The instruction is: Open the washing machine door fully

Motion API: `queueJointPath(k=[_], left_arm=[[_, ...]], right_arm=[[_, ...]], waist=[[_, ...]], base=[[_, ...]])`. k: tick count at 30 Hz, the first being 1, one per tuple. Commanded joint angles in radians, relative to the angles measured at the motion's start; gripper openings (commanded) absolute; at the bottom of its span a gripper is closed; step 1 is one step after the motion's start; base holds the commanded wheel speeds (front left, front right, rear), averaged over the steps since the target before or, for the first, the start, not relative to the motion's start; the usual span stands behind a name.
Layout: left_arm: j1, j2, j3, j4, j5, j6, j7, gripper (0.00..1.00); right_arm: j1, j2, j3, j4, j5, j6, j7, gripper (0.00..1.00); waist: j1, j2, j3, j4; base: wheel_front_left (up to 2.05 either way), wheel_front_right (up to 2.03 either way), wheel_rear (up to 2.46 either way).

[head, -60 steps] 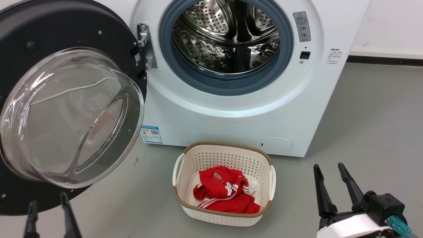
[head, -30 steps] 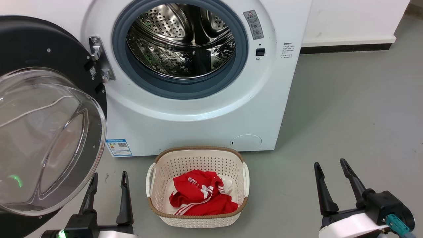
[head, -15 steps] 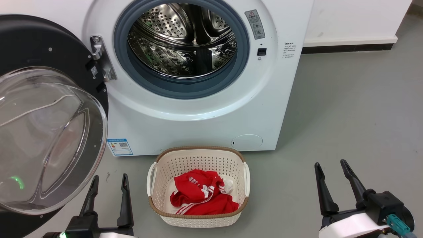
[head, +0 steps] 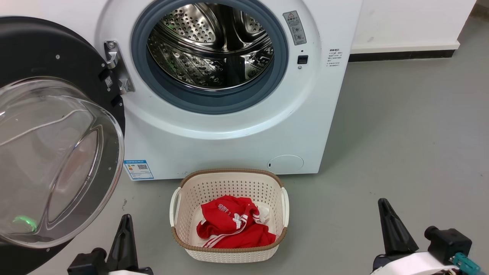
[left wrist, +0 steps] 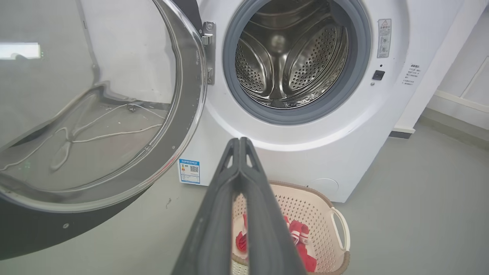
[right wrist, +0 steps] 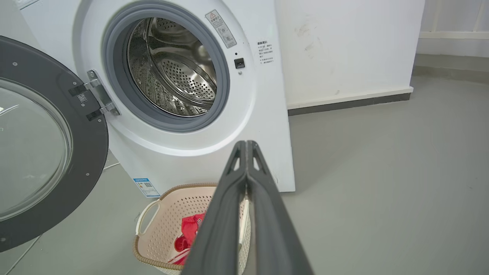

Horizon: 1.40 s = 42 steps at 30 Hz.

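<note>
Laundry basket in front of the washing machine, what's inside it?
A crumpled red garment with white stripes lies in the laundry basket, a bit of white cloth at its edge. Anything beneath it is covered.

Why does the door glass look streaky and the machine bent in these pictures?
Head view: the washing machine door mirrors the room in its glass, with a green glint low down; the steel drum throws bright highlights. Left wrist view: the wide lens slants the washing machine, and the left gripper, near the lens, looms large and soft. Right wrist view: the right gripper likewise.
</note>
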Motion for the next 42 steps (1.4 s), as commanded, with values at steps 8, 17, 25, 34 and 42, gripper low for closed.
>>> queueJointPath(k=[8,17,25,34,42], left_arm=[[-0.053,0.002,0.012,0.01,-0.204,-0.02,0.044,0.0],[-0.076,0.002,0.019,0.03,-0.347,-0.033,0.078,0.0],[-0.098,0.002,0.025,0.049,-0.478,-0.044,0.109,0.0],[-0.121,0.002,0.032,0.069,-0.612,-0.056,0.142,0.0],[-0.139,0.002,0.038,0.085,-0.721,-0.067,0.169,0.0]], right_arm=[[-0.046,-0.017,-0.008,0.005,0.211,0.0,0.033,0.0],[-0.062,-0.023,-0.014,0.016,0.356,0.0,0.059,0.0],[-0.076,-0.027,-0.022,0.026,0.487,0.0,0.083,0.0],[-0.09,-0.031,-0.031,0.037,0.619,0.0,0.11,0.0],[-0.103,-0.032,-0.04,0.046,0.727,0.0,0.133,0.0]], waist=[[0.0,-0.0001,0.002,0.002],[0.0,-0.0001,0.004,0.003],[0.0,-0.0001,0.005,0.005],[0.0,-0.0001,0.007,0.007],[0.0,-0.0001,0.009,0.008]], base=[[0.0,0.0,0.0],[0.0,0.0,0.0],[0.0,0.0,0.0],[0.0,0.0,0.0],[0.0,0.0,0.0]])
